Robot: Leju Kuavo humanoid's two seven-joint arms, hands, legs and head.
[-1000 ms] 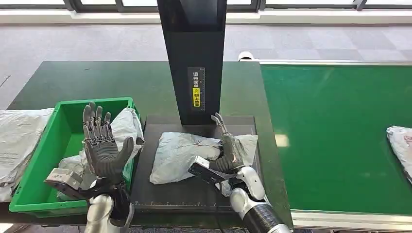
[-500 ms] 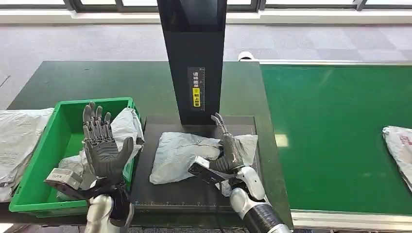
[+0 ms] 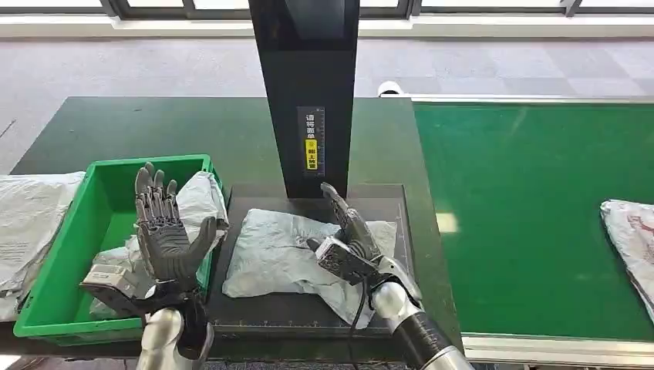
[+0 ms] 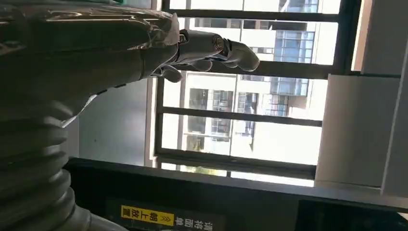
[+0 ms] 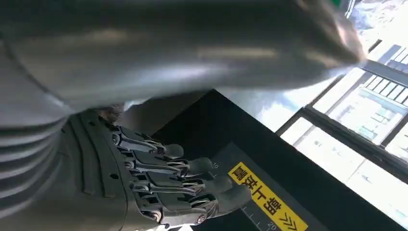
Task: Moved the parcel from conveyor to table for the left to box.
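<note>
The right hand enters from nine o'clock, its grey ribbed cover leading to dark fingers that lie side by side and stretch toward three o'clock. Nothing sits between them. Beyond the fingertips a black column runs toward five o'clock, carrying a yellow label with dark characters. At two o'clock, bright windows show buildings outside.

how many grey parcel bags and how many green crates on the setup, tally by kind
grey plastic parcel bags: 4, one on the black scale plate, one in the crate, one left of the crate, one on the green conveyor
green plastic crates: 1
total: 5
</note>
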